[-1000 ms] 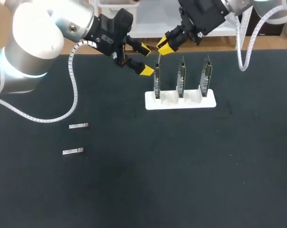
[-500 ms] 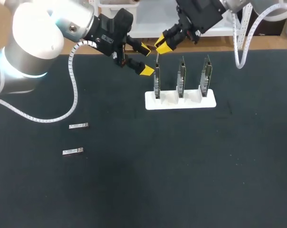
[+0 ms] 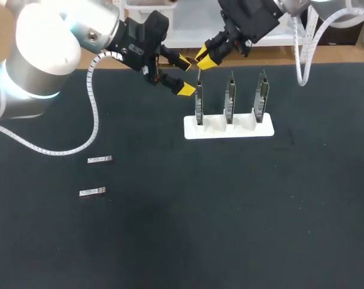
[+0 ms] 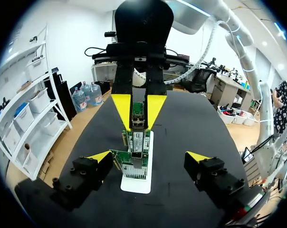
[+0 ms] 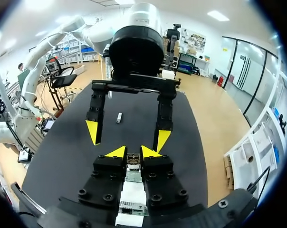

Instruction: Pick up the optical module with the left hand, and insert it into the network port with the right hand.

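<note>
Black cloth covers the table (image 3: 230,229). Head view: a white stand (image 3: 248,129) holds three upright boards, and the right gripper (image 3: 204,59) hangs just above the top of the left board (image 3: 199,102). What it carries is hidden from this side, and I cannot make out the port on the board. The left gripper (image 3: 184,76) sits just beside that board, spread wide with nothing in it. Two spare modules (image 3: 100,159) lie well apart from the stand, near the table's left side. Over the last second the right gripper has crept down and slightly left over the board top. The left gripper and the spares have not moved. Left wrist view: its own yellow tips stand far apart either side of the row of boards. Ahead, the other arm's fingers (image 4: 125,110) point down with a small metal piece between them, though I cannot separate that piece from the boards behind. Right wrist view: the yellow tips are drawn nearly together and appear to pinch the module (image 5: 132,160) from both sides, directly over the boards and stand. My reading is that pick-up and hand-over are finished but insertion is not. The small shift looks like a re-alignment before pressing down, and a crooked approach could jam the module against the board's edge.
</note>
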### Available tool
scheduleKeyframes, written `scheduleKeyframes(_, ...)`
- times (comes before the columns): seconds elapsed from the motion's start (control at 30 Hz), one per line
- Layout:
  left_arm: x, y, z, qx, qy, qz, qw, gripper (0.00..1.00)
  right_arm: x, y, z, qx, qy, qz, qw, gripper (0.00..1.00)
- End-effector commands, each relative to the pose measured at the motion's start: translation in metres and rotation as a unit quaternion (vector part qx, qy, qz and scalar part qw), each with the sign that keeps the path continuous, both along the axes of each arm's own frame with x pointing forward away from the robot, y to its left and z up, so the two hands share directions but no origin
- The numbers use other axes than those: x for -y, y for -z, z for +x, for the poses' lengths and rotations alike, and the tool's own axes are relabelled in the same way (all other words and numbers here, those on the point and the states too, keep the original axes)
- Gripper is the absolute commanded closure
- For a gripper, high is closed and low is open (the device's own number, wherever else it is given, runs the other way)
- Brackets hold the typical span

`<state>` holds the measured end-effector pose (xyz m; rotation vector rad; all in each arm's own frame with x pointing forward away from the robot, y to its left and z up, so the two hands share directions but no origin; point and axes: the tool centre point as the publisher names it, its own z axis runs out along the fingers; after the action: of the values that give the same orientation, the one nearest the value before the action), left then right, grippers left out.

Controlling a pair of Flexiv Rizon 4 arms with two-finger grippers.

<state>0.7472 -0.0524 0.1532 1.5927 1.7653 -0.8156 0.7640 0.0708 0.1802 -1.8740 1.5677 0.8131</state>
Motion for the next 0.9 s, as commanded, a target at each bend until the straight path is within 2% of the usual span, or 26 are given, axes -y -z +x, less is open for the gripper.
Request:
scheduleKeyframes(0.03,0.001,-0.001,-0.001,-0.001,-0.002,0.003,1.000,0.00,-0.004,0.002,0.005,-0.001,-0.005,-0.005,1.000,1.00)
scheduleKeyframes(0.57,0.001,-0.001,-0.001,-0.001,-0.002,0.003,1.000,0.00,-0.004,0.002,0.005,0.013,-0.008,-0.018,1.000,1.00)
scheduleKeyframes(0.9,0.001,-0.001,-0.001,-0.001,-0.002,0.003,1.000,0.00,-0.001,0.003,-0.004,0.011,0.026,-0.012,1.000,1.00)
